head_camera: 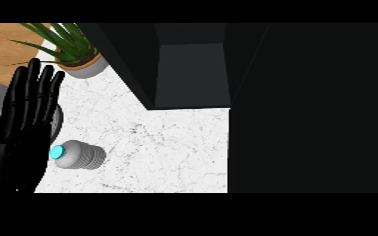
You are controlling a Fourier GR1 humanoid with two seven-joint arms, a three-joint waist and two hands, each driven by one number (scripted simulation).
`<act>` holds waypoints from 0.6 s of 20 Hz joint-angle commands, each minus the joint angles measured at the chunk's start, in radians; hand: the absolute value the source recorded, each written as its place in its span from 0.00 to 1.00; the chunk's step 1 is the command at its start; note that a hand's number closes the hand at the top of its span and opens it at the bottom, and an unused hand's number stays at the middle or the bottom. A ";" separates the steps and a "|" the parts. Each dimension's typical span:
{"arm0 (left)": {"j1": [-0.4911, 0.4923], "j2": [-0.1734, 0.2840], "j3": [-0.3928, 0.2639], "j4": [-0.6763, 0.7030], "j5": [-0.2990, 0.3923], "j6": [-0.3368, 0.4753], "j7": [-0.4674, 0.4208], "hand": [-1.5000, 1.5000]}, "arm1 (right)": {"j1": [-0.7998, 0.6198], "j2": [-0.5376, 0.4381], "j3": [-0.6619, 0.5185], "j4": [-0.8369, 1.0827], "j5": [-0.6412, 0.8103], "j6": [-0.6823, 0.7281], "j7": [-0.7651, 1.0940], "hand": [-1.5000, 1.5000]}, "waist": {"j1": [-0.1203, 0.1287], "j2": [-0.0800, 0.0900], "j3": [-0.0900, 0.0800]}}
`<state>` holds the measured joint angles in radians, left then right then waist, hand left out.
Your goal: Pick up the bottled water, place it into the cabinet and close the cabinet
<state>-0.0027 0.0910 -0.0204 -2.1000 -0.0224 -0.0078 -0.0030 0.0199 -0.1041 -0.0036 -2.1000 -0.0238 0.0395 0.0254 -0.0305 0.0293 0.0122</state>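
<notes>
Beside bottled water (80,155) on white counter (162,140): left hand (26,115) open, fingers straight, resting. Dark cabinet (190,75) beyond bottle; potted plant (70,50) near cabinet.

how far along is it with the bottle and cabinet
Nothing looks done yet. The bottle stands on the counter, outside the cabinet, and no hand holds it. The left hand is open, fingers up, at the view's left edge just beside the bottle. The right hand does not show. Left to do: grasp the bottle, set it in the cabinet, then close the cabinet.
</notes>
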 commanded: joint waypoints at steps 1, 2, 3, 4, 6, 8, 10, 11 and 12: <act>-0.030 -0.040 -0.028 0.026 -0.101 0.083 0.055 0.00 | 0.034 -0.008 -0.033 0.005 -0.018 0.012 -0.011 0.00 | 0.024 -0.029 -0.012; 0.061 -0.062 -0.018 -0.053 -0.142 0.135 0.043 0.00 | 0.060 -0.001 0.001 -0.017 0.023 0.000 -0.002 0.00 | 0.032 -0.032 -0.011; 0.101 -0.041 0.062 -0.073 -0.131 0.150 0.015 0.00 | 0.099 0.000 0.024 -0.107 0.035 -0.011 0.058 0.00 | 0.033 -0.037 -0.013; 0.085 -0.070 0.073 -0.091 -0.188 0.222 0.067 0.00 | 0.097 -0.004 0.029 -0.073 0.048 -0.002 0.034 0.00 | 0.037 -0.036 -0.011; 0.157 -0.089 0.134 -0.142 -0.253 0.327 0.072 0.00 | 0.179 -0.018 0.020 -0.082 0.034 0.027 0.005 0.00 | 0.046 -0.043 -0.009; 0.204 -0.090 0.045 -0.130 -0.049 0.493 0.131 0.00 | 0.222 0.019 0.095 -0.101 -0.085 0.088 0.042 0.00 | 0.040 -0.043 -0.013; 0.258 -0.090 0.015 -0.220 -0.048 0.548 0.173 0.00 | 0.276 0.014 0.119 -0.169 -0.111 0.106 0.071 0.00 | 0.037 -0.042 -0.012; 0.273 -0.090 -0.057 -0.218 -0.093 0.620 0.168 0.00 | 0.311 0.000 0.105 -0.227 -0.149 0.121 0.091 0.00 | 0.023 -0.041 -0.011; 0.301 -0.090 -0.088 -0.274 -0.117 0.623 0.203 0.00 | 0.348 -0.012 0.095 -0.283 -0.167 0.121 0.128 0.00 | 0.023 -0.039 -0.011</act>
<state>0.2122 0.0085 -0.0219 -2.2796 -0.1179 0.4757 0.1387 0.2568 -0.1011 0.0765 -2.2619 -0.1192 0.1216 0.0980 0.0016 -0.0087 0.0007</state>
